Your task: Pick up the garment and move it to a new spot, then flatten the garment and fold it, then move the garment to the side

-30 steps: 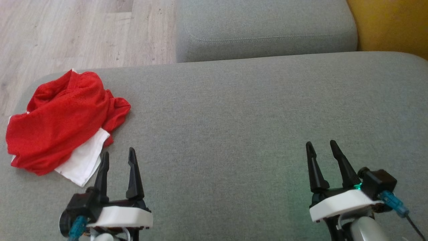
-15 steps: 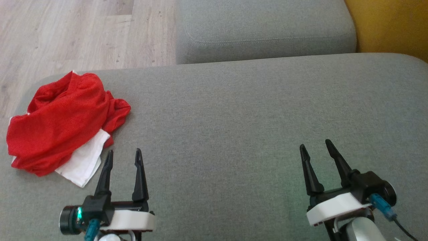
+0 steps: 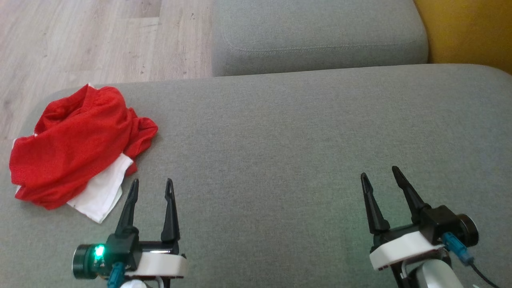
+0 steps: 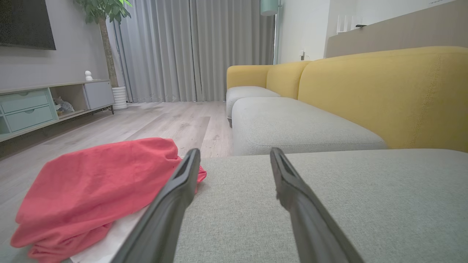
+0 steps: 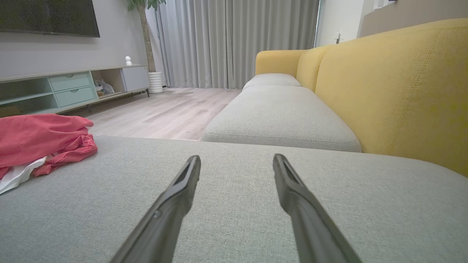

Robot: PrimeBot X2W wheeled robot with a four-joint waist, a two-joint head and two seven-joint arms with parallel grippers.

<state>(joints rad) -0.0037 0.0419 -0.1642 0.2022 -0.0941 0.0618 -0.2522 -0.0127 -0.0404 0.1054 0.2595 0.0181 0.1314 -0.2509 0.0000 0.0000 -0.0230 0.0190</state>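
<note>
— Garment (image 3: 76, 144): where does it lie?
— Crumpled red-and-white heap at the left end of the grey cushion (image 3: 280, 140), just ahead and left of your left pincer (image 3: 153, 182). Both pincers stand open and empty; the right pincer (image 3: 379, 173) is well apart.
— How should I take it?
— I'd steer the left one over the heap's thick middle, sink in, close on several layers, then lift clear.

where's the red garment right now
In the head view the red garment lies crumpled at the left end of the grey cushion, just ahead and left of the left gripper.
</note>
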